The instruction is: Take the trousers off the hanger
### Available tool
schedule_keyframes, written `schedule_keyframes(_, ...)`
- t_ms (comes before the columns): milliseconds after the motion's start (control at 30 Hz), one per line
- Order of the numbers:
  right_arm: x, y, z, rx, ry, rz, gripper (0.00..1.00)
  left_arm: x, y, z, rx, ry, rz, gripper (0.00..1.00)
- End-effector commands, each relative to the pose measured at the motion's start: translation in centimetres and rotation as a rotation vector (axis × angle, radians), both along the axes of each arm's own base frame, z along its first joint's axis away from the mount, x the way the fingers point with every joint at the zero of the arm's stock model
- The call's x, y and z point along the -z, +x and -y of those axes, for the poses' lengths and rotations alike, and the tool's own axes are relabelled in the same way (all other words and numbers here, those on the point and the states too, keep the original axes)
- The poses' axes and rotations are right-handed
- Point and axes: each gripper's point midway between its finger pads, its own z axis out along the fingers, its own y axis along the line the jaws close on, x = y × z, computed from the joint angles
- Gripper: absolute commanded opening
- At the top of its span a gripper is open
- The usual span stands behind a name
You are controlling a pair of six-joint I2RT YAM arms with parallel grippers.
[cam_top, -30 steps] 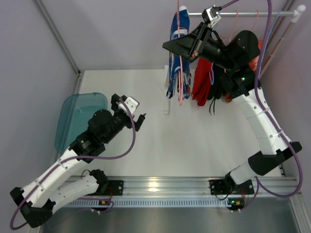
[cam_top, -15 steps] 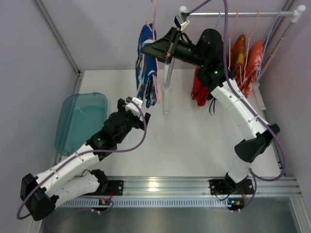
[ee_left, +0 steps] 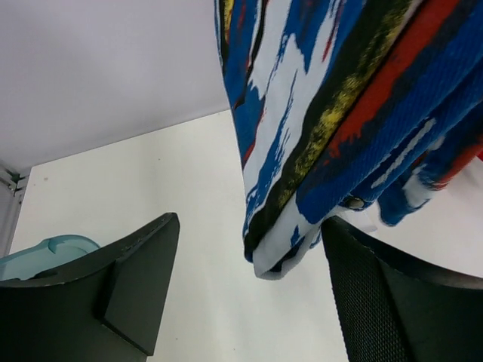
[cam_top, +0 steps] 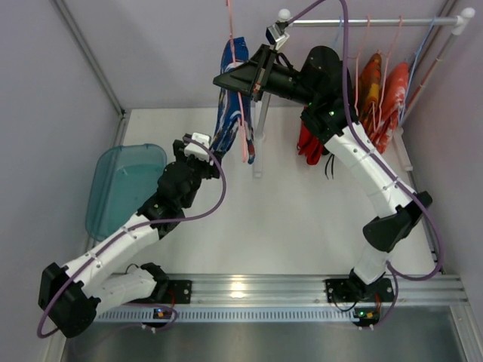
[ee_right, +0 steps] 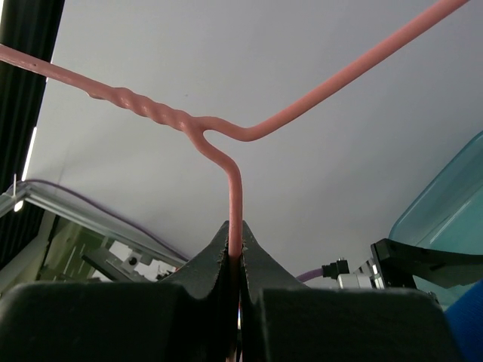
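Observation:
The blue patterned trousers (cam_top: 231, 102) hang from the pink hanger (cam_top: 230, 23), off the rail and left of the white post. My right gripper (cam_top: 226, 78) is shut on the hanger's wire just below its twisted neck; the right wrist view shows the wire (ee_right: 235, 196) pinched between the closed pads (ee_right: 235, 245). My left gripper (cam_top: 214, 149) is open right under the trousers' lower hem. In the left wrist view the hem (ee_left: 287, 256) hangs between the two fingers (ee_left: 128, 279), close to the right-hand one, and the gripper (ee_left: 249, 302) holds nothing.
A teal bin (cam_top: 121, 185) lies on the table at the left. The rail (cam_top: 377, 21) at the back right carries orange patterned garments (cam_top: 381, 83), a red garment (cam_top: 311, 143) and light-blue hangers. A white post (cam_top: 259, 139) stands beside the trousers.
My right gripper has carried the hanger and trousers left, off the rail. My left arm has reached forward until its open jaws are under the hem.

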Motion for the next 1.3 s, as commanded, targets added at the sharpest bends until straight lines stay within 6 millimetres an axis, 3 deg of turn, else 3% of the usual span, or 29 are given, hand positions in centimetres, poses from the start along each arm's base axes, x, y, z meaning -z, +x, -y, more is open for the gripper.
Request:
schedule_keyframes(0, -8.0, -4.6, 2.5, -0.002, 0.179, 0.290, 0.00, -4.4, 0.2, 0.1, 0.034, -0.079, 0.106, 0.80)
schedule_keyframes(167, -7.8, -4.7, 2.4, -0.007, 0.175, 0.291, 0.00, -4.6, 0.4, 0.7, 0.078, -0.064, 0.119, 0.81)
schedule_keyframes(367, -7.9, -4.7, 2.5, -0.002, 0.174, 0.301, 0.00, -3.3, -0.6, 2.6, 0.206, -0.032, 0.076, 0.97)
schedule_keyframes(833, -7.5, -4.5, 2.2, -0.007, 0.164, 0.295, 0.00, 1.5, -2.5, 1.0, 0.199, 0.033, -0.028, 0.99)
schedule_keyframes(1000, -7.3, -4.3, 2.1, -0.008, 0.163, 0.284, 0.00, 1.3, -2.0, 0.8, 0.175, 0.033, -0.021, 0.99)
schedule_keyframes(1267, -6.3, -3.8, 1.7, -0.002, 0.142, 0.255, 0.00, -0.5, -1.9, 3.3, 0.268, -0.033, -0.013, 0.99)
